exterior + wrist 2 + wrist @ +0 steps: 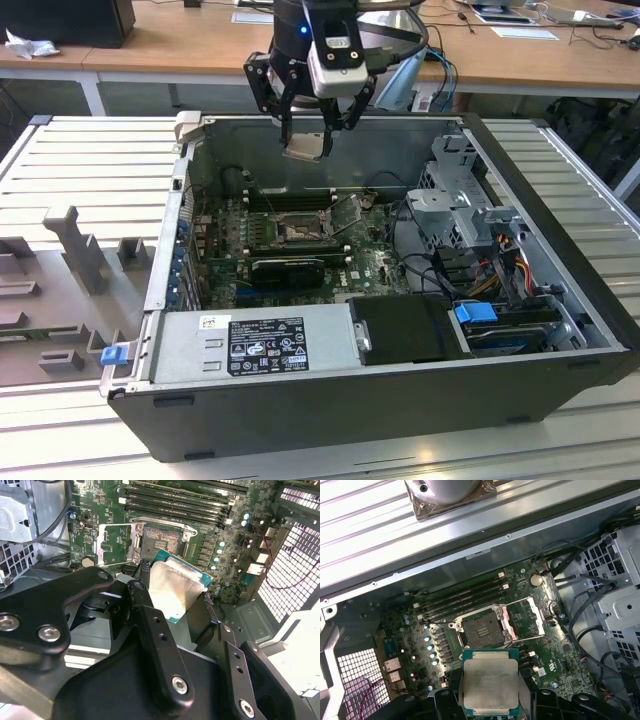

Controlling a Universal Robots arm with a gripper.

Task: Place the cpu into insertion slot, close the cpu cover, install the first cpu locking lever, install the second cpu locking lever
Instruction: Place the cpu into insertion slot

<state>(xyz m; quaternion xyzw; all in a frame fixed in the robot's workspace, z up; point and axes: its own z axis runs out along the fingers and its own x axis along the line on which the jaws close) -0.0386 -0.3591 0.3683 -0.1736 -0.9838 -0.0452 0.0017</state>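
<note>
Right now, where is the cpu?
In the exterior view, the cpu is held in the gripper above the open case, clear of the empty insertion slot.

Looks like a robotics lab or test bench to me, not anyone's home setup. An open desktop tower (380, 410) lies on its side on a ribbed metal worktable (90, 160) with the motherboard (375, 265) exposed. A robot arm's gripper (306, 140) hangs over it, pinching the cpu (304, 149). On the exterior view's left sits a grey moulded fixture tray (40, 300). At the far side run long wooden desks (170, 55) with papers (523, 32) and loose cables (605, 35) — classic shared lab benches.
</note>
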